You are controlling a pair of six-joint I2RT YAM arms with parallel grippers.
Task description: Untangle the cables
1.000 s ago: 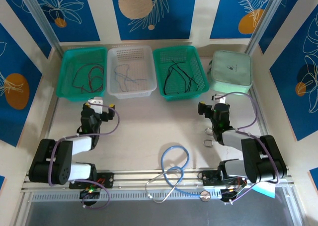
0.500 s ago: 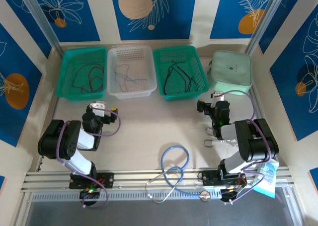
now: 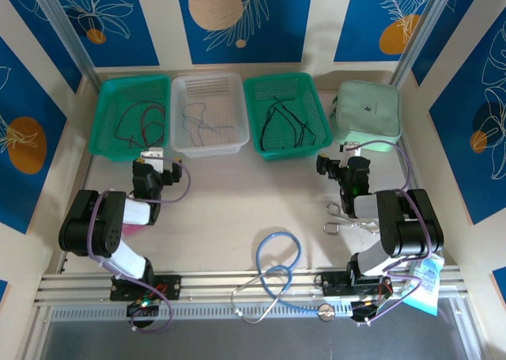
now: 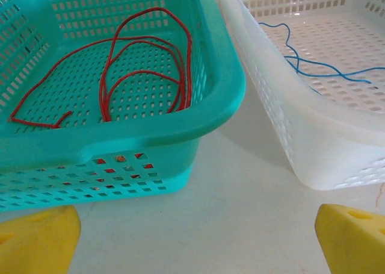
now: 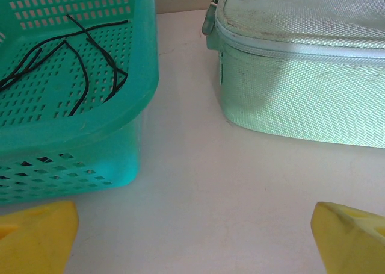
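Both claws are spread wide and empty: your left gripper (image 4: pixel 192 241) hangs just short of the near wall of the left green basket (image 4: pixel 222 93), and your right gripper (image 5: pixel 192 241) faces the gap between the right green basket (image 5: pixel 147 75) and the mint zip case (image 5: pixel 289 105).

The cables are all up in the far row. The red cable (image 4: pixel 190 57) is looped in the left green basket, and from the top view a darker strand seems to lie with it. The blue-grey cable (image 4: pixel 313 75) is in the white basket (image 4: pixel 289 123), and the black cable (image 5: pixel 84 34) is in the right green one. Nearer you, the light-blue tube loop (image 3: pixel 277 253) lies between the arm bases, so leave it be.

To my eye the left basket is the one to work. Clear the rim before you drop in, pick a lone run of red away from any crossing, pinch low, then lift slowly so the loops can slide free.

Compared with a second ago, both arms have folded up and both grippers have crept toward the far baskets. Their jaws are as wide as before, and no cable has moved.
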